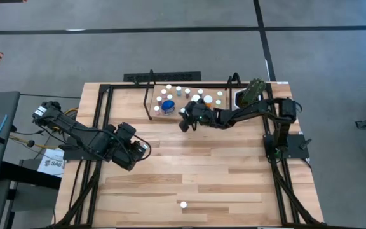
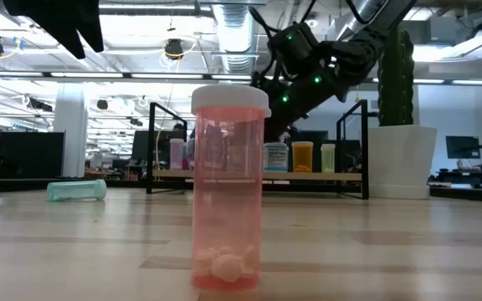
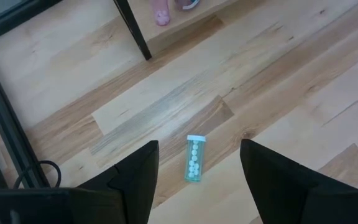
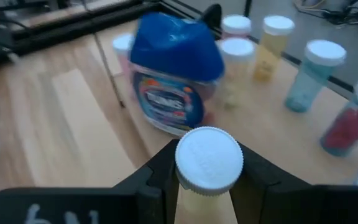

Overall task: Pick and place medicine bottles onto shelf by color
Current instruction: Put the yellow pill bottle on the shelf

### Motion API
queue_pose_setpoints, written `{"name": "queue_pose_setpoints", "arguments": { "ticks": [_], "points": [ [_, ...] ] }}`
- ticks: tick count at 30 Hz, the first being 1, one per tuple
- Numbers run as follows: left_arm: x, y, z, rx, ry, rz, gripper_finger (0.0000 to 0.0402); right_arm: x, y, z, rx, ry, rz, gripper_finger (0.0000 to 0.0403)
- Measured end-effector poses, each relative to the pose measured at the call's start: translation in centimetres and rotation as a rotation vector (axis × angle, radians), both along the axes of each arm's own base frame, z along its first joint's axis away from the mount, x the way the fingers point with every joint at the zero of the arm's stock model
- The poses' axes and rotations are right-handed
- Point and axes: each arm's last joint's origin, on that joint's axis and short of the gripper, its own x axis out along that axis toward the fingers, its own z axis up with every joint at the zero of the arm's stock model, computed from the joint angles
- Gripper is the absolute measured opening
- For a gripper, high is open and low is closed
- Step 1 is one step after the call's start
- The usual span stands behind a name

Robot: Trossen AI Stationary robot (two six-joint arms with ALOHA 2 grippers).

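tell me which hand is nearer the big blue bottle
Right. The right hand sits just beside the blue bottle at the shelf, holding a white-capped bottle; the left hand waits farther away.

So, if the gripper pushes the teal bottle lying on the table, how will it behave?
The teal bottle lies on its side, so it will probably roll if pushed across its length. It holds only a row of pills, so it is likely light. Its smooth round wall may slip between the open left gripper fingers.

Pink bottle white-capped; teal bottle; big bottle blue.
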Motion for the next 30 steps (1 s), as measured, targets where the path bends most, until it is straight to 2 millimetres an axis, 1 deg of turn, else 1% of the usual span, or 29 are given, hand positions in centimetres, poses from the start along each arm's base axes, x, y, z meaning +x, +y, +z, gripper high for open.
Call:
{"name": "queue_pose_setpoints", "arguments": {
  "ticks": [14, 23, 30],
  "points": [
    [0.0, 0.0, 0.0, 0.000, 0.000, 0.000, 0.0214, -0.4, -1.2, -0.3, 0.080, -0.036, -0.082, 0.0132],
    [0.0, 0.0, 0.0, 0.005, 0.006, -0.012, 0.0214, -0.6, -1.1, -0.7, 0.077, 0.028, -0.074, 0.0134],
    [0.0, 0.0, 0.0, 0.006, 0.006, -0.012, 0.0214, -0.7, -1.4, -0.7, 0.066, 0.035, -0.073, 0.0134]
  ]
}}
